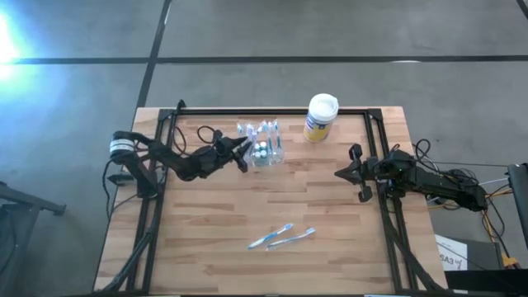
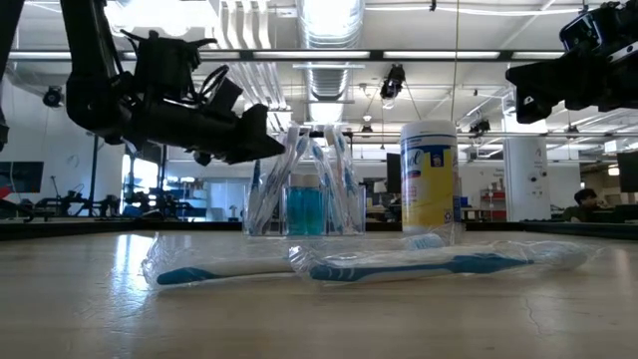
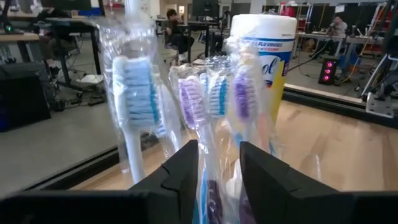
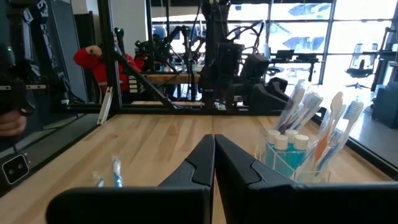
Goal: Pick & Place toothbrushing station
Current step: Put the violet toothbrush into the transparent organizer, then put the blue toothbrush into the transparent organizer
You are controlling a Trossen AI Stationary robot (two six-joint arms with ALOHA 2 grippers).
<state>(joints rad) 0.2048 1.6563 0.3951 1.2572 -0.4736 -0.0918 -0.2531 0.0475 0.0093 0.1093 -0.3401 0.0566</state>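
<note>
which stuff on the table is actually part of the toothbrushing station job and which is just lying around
Part of the job:
- toothbrushing station, clear holder with wrapped brushes and small bottles
- two wrapped toothbrushes lying flat near the front edge
- left gripper, right at the holder, fingers parted
- right gripper, shut, waiting at the table's right side

Just lying about:
- yellow canister with white lid

Partial blue lettering on the white-lidded yellow canister (image 3: 264, 68) standing far on the tabletop, a small line reading "FLU VIRUS" over large script cut off to "sol", "SA3" on a white sheet (image 1: 450, 258) on the floor off the near right corner
</note>
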